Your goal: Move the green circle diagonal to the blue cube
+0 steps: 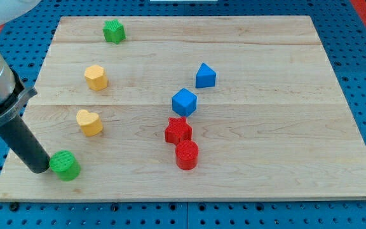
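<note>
While the green circle (65, 165) sits near the table's (265, 178) bottom-left corner, my tip (41, 169) (no hand, a bare rod holding nothing) touches its left side; the blue cube (184, 102) lies up-right.

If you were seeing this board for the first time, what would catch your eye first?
The thick dark rod slanting in from the view's left, my tip right against the green circle at the bottom left. Next, the middle cluster: red star touching the red circle, with the blue cube just above.
</note>
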Controlling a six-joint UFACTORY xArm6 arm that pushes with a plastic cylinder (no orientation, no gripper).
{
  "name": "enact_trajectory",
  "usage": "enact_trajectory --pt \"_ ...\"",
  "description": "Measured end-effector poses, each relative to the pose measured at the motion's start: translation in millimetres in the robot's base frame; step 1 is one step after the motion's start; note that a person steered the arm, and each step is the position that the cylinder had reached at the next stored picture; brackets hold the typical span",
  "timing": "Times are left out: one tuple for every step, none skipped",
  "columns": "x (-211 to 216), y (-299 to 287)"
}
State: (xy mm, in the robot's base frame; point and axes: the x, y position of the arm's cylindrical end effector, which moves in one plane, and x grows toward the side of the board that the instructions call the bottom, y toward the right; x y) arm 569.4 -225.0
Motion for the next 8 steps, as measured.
enact_trajectory --pt "5 16" --pt "8 35" --pt "8 -6" --pt "7 -39" --pt "7 -39" --pt "-5 -28" --pt "-15 42" --pt "-30 75"
